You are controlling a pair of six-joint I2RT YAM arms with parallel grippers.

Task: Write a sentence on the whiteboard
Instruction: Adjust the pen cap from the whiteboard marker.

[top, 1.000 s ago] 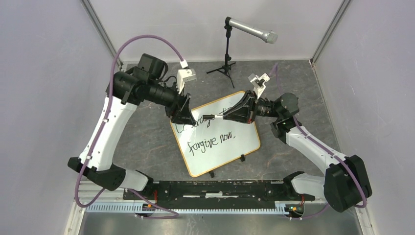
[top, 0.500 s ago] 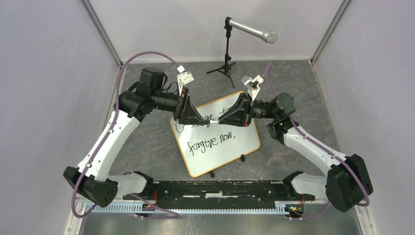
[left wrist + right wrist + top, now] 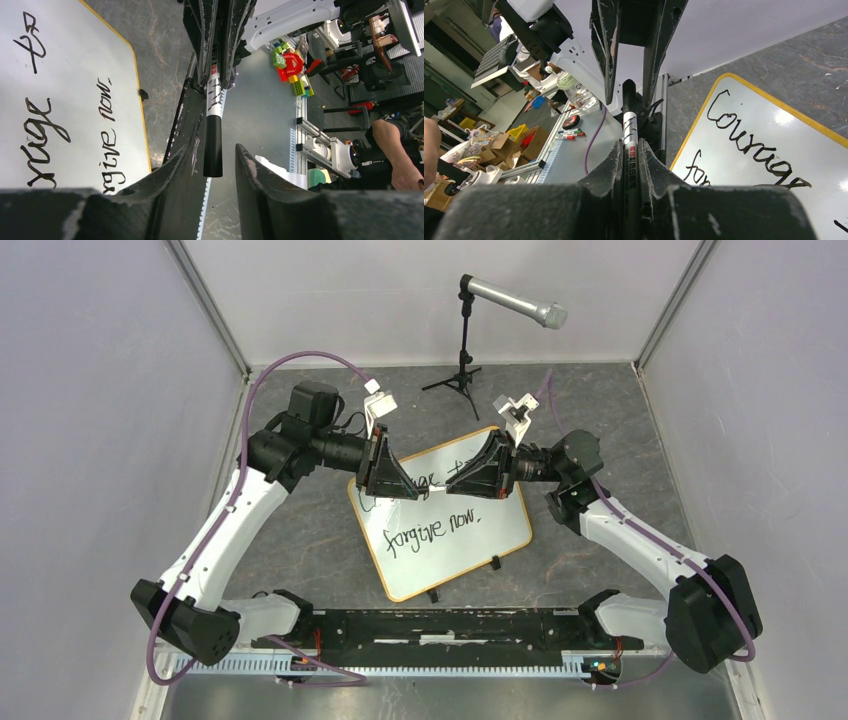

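The whiteboard (image 3: 445,568) lies tilted at the centre of the grey counter (image 3: 300,530) in the top view. Its sentence (image 3: 432,529) is only partly readable there: "forgive now." is plain on the lower line, but both grippers meet over the upper line and cover most of it. The right wrist view gives "Courag" before the gripper body hides the rest. The right gripper (image 3: 630,145) pinches a marker (image 3: 629,125) by its white labelled barrel. The left gripper (image 3: 214,150) stands spread around the marker's black end, slim gaps on both sides.
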